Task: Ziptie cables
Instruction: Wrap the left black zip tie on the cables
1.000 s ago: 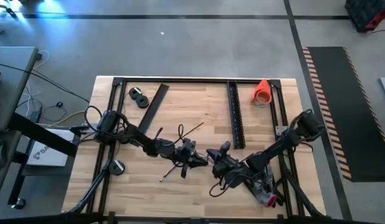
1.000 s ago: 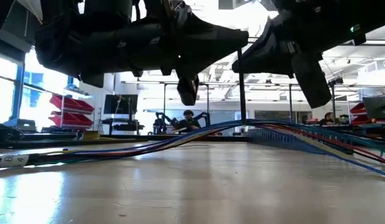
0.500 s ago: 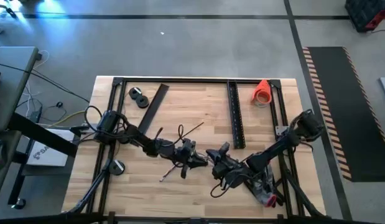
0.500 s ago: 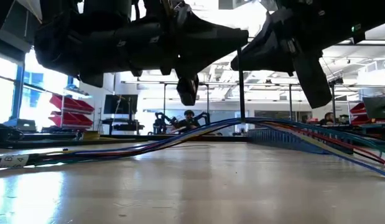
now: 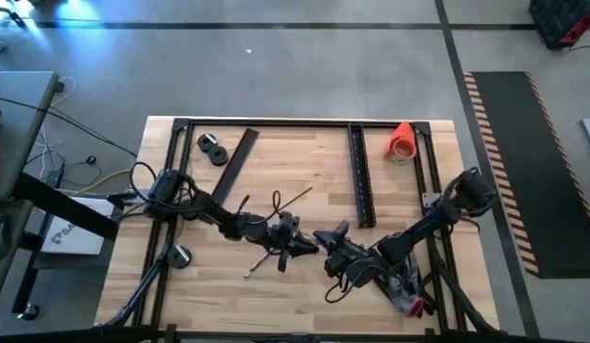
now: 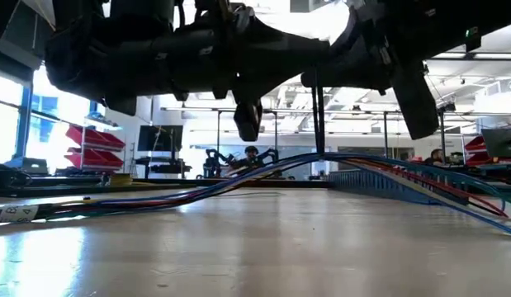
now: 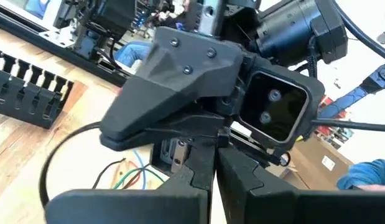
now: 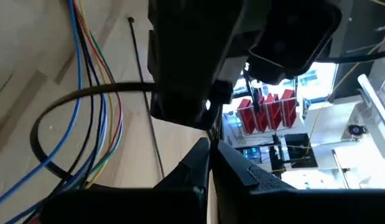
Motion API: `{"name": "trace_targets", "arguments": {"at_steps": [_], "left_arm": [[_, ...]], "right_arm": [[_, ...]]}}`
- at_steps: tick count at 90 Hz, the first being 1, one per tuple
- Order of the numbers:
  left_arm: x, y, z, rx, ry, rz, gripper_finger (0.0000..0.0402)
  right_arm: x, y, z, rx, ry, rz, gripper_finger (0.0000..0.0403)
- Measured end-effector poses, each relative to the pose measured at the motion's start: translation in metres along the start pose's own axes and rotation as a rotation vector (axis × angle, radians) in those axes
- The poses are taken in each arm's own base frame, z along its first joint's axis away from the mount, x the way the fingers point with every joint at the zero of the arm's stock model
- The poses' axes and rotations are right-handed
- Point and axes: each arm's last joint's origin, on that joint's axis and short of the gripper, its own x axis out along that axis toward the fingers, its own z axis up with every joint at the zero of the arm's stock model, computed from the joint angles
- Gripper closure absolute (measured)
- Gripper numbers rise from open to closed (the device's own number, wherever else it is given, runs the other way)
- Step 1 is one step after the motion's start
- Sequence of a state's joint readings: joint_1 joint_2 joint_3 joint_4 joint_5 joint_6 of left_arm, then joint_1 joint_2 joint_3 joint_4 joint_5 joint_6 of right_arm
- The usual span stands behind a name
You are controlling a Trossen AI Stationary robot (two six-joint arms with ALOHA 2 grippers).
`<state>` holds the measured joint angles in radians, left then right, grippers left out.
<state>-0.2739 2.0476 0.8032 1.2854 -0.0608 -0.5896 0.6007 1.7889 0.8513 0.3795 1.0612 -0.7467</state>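
Slightly shifted toward the left gripper (image 5: pixel 299 240), the right gripper (image 5: pixel 325 236) sits pinched shut on a thin black strap; left likewise clenched. Cables (image 6: pixel 238 183) lie across the wooden table (image 5: pixel 304 171) mid-centre. Workshop shelving lies behind.

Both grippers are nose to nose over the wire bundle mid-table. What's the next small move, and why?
Probably a small move by the right gripper further toward the left gripper, to close the thin black zip tie. In the right wrist view the tie forms an open loop around the thin blue, red and green wires, and both grippers' fingers look closed at the meeting point.
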Motion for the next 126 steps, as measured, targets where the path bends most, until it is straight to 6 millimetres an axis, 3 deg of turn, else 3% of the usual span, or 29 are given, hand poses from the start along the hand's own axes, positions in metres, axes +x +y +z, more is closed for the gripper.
{"name": "trace_targets", "arguments": {"at_steps": [44,80,114,126], "left_arm": [[-0.001,0.008,0.003,-0.062,0.012,-0.001,0.0402],[-0.008,0.015,-0.001,-0.077,0.033,0.035,0.0402],[-0.009,0.015,-0.006,-0.069,0.070,0.053,0.0402],[-0.009,0.016,-0.007,-0.065,0.079,0.066,0.0402]], "right_arm": [[-0.007,0.000,0.007,-0.054,-0.060,0.001,0.0403],[0.004,-0.002,0.002,0.106,-0.061,0.049,0.0400],[0.009,-0.001,-0.002,0.149,-0.056,0.100,0.0306],[0.013,0.000,-0.008,0.209,-0.004,0.121,0.0296]]}}
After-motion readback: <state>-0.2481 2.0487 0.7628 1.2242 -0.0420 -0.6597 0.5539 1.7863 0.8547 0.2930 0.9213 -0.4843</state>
